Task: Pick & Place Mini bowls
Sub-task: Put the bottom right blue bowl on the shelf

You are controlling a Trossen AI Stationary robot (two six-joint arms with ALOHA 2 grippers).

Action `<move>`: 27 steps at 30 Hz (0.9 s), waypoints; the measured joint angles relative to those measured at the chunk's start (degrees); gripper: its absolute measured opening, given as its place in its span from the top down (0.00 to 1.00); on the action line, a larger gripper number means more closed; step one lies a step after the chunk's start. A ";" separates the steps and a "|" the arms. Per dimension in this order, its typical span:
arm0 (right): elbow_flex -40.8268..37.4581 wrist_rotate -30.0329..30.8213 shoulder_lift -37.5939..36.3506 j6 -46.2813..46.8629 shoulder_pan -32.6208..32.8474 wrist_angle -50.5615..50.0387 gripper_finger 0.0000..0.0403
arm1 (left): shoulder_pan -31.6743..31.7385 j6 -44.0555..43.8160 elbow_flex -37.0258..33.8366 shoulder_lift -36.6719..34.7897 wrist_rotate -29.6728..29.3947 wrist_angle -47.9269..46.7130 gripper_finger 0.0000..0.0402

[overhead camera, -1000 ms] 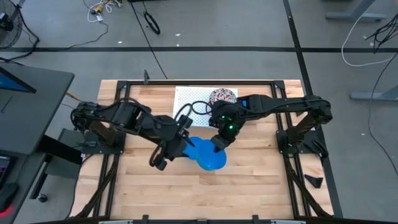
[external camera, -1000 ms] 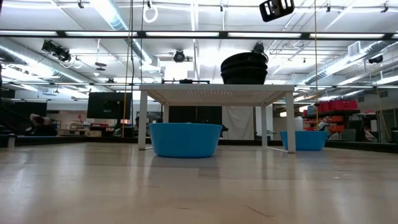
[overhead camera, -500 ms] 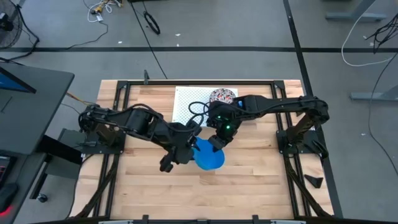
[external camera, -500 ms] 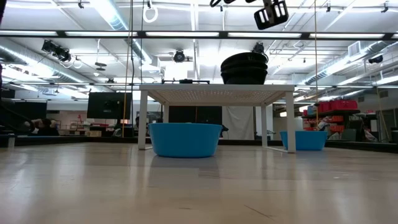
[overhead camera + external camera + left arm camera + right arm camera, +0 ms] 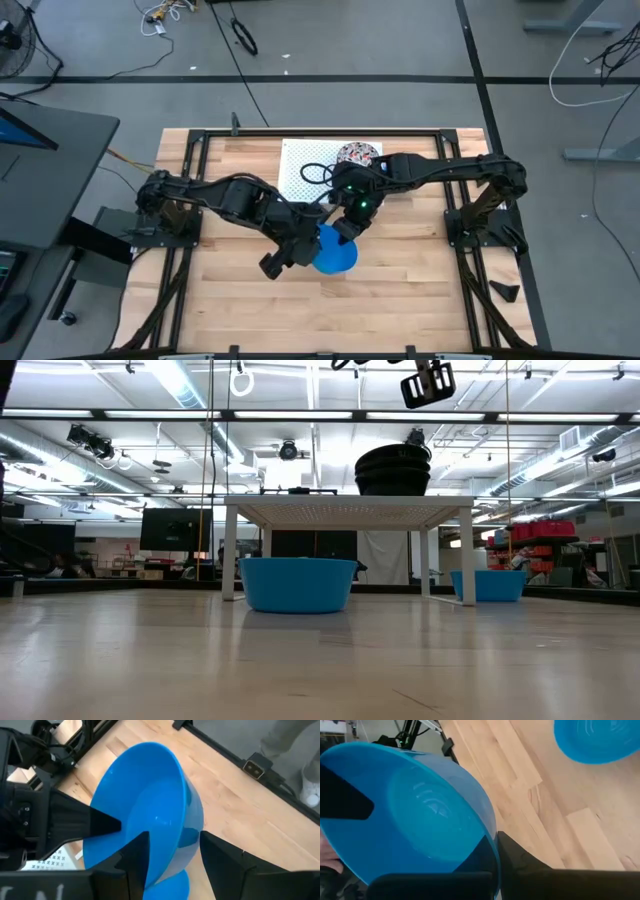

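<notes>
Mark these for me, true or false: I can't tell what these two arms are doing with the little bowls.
1. The right gripper is shut on the rim of a blue bowl. True.
2. The white rack has nothing on top. False: patterned bowls stand on it.
3. The left gripper is open, one finger inside that same bowl and one outside. True.
4. No bowl is on the wooden table. False: a second blue bowl sits there.
</notes>
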 joint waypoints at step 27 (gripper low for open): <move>0.11 -5.07 -0.86 -5.15 -3.50 4.26 0.69 | -1.09 -2.36 -0.07 -0.26 2.31 -1.82 0.99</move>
